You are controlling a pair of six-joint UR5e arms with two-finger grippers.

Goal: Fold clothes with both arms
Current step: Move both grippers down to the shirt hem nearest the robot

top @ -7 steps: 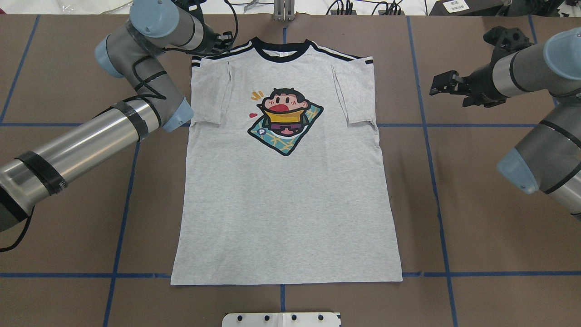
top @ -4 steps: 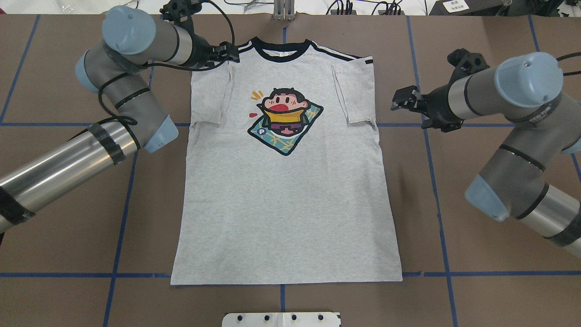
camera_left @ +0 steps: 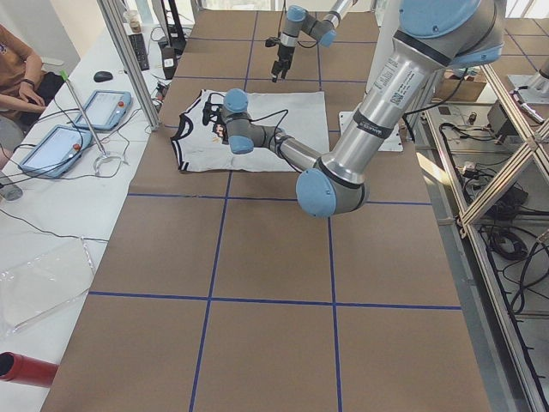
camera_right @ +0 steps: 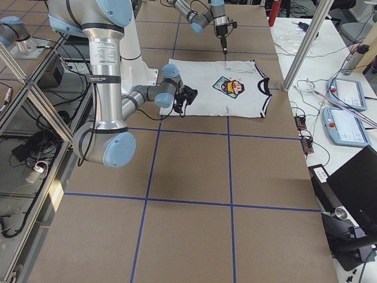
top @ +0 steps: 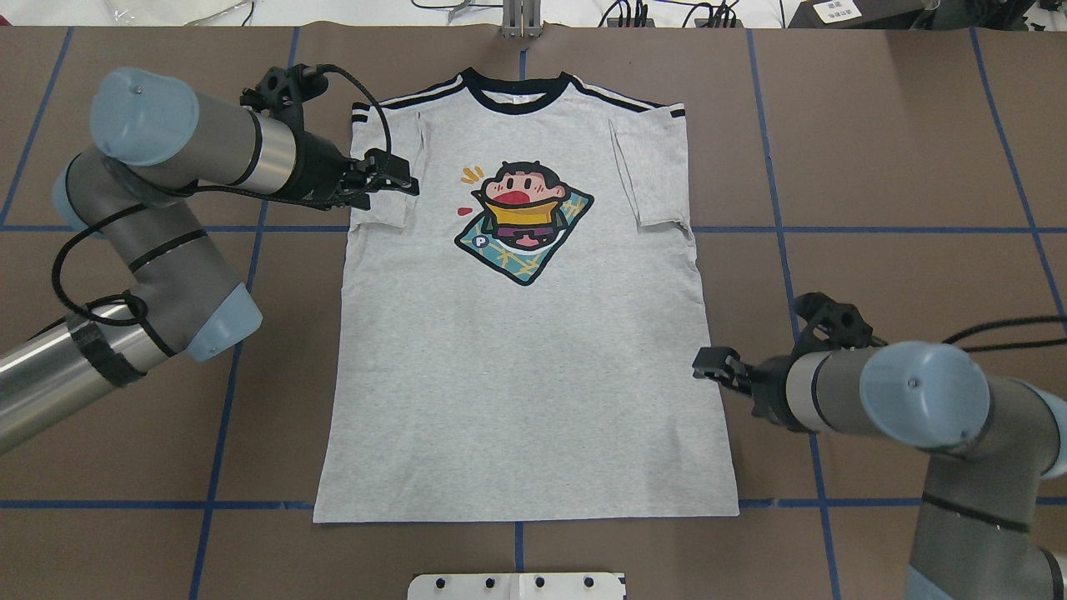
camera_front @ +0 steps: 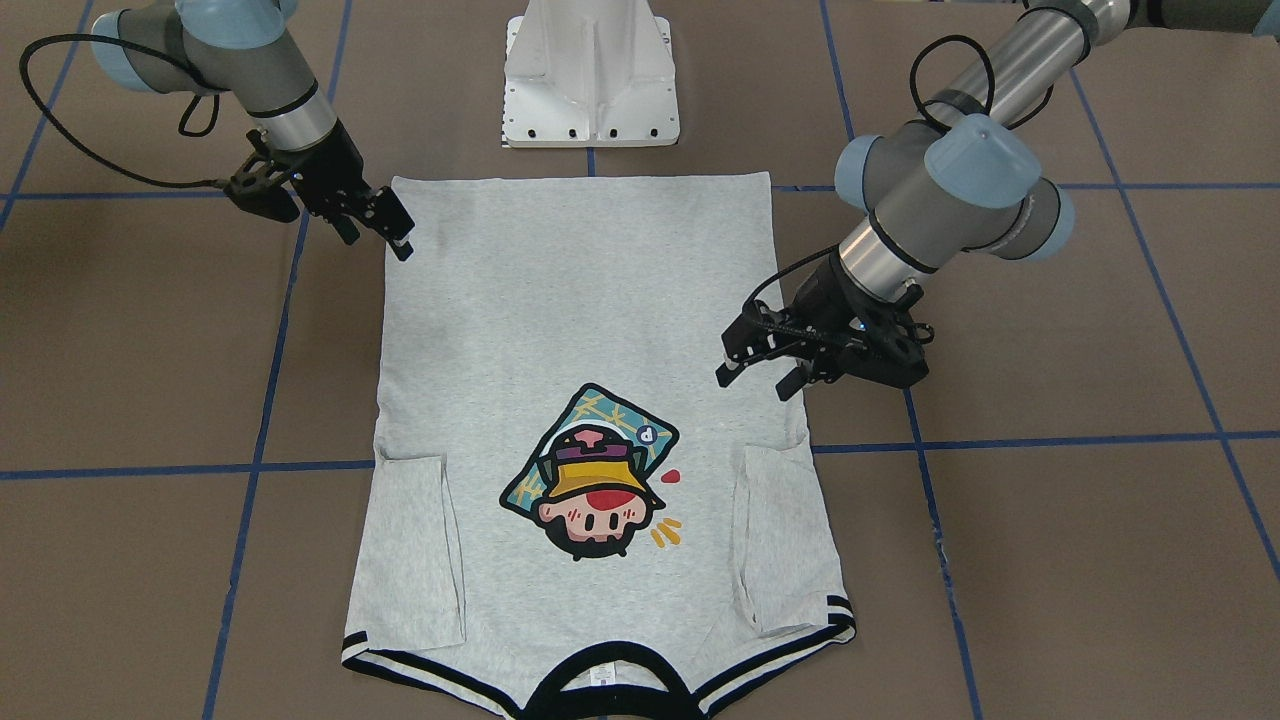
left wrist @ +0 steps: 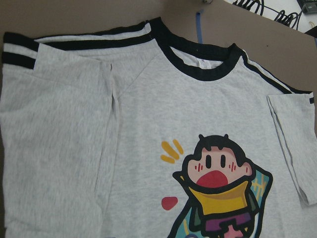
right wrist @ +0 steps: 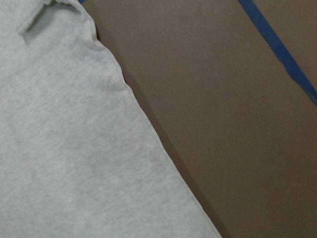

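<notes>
One light grey T-shirt (top: pixel 525 375) lies flat, print up, in the middle of the brown table (top: pixel 875 208). Its black collar (top: pixel 517 90) points to the far edge and its hem to the edge where the white pedestal (camera_front: pixel 590 70) stands. Both of its two sleeves are folded in onto the front. The only writing that can be read is a letter "P" in a circle (top: pixel 481 242) on the cartoon print (top: pixel 523 221); the collar label is too small to read.

Two arms work the scene. The left gripper (top: pixel 406 175) hovers over the folded sleeve (top: pixel 383 142) on the shirt's left side, its jaws parted and holding nothing. The right gripper (top: pixel 704 364) sits at the shirt's right side edge, nearer the hem, its jaws apart and empty, with the cloth just beside them.
</notes>
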